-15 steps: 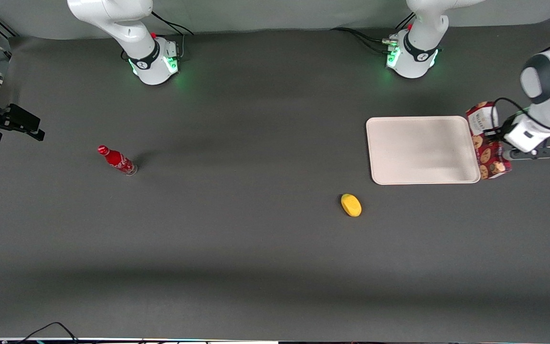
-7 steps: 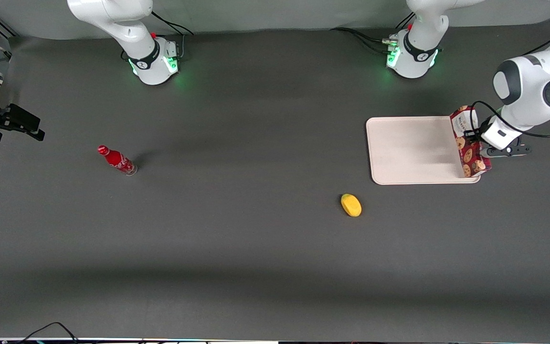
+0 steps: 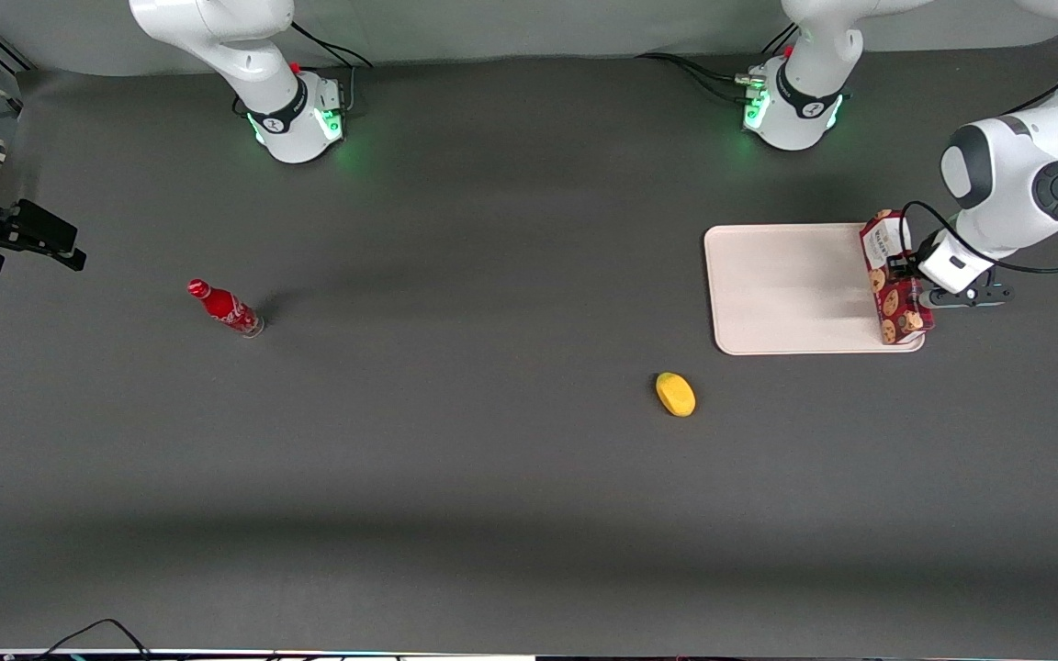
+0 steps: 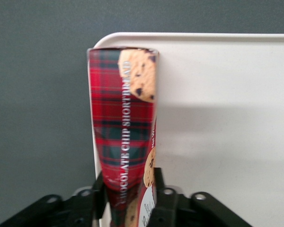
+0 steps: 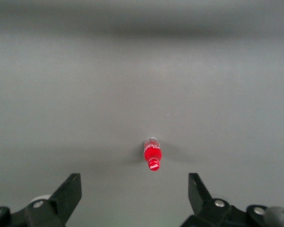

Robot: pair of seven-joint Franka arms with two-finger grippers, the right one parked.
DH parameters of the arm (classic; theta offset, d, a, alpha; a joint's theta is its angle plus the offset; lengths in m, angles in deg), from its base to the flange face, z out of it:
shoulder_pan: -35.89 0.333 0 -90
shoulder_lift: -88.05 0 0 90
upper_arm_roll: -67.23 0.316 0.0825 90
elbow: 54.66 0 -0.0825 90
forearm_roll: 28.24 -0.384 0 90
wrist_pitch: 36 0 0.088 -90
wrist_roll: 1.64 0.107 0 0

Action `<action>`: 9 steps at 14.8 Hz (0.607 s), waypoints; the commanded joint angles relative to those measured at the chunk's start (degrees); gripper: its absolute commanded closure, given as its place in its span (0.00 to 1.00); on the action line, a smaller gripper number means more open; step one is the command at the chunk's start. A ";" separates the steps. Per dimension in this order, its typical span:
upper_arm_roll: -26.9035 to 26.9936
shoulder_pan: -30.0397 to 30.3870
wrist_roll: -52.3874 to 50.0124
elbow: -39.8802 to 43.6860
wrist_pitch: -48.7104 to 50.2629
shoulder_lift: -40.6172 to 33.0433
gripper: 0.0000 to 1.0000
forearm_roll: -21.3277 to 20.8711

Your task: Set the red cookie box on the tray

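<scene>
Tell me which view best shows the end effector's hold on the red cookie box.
The left wrist view: the end effector clamps the red cookie box at the tray edge. The front view shows the box small, grip partly hidden. The right wrist view misses it.

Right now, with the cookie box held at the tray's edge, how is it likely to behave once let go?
The red cookie box is slim and stands on a narrow face, so it may tip if released upright. The gripper pinches it without visible crushing, so it seems fairly stiff. It sits at the tray rim, so it could land unevenly.
</scene>
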 commanded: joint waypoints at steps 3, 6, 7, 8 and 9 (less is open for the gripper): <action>0.66 -1.03 1.04 4.94 3.73 -1.86 0.00 -0.30; 0.40 -1.12 -0.09 13.63 13.21 -2.66 0.00 -0.30; 0.31 -1.38 -0.18 17.06 17.68 -3.18 0.00 -0.21; 0.22 -2.42 -0.27 21.27 22.25 -3.45 0.00 -0.12; 0.22 -3.65 -0.45 26.01 27.08 -3.45 0.00 0.14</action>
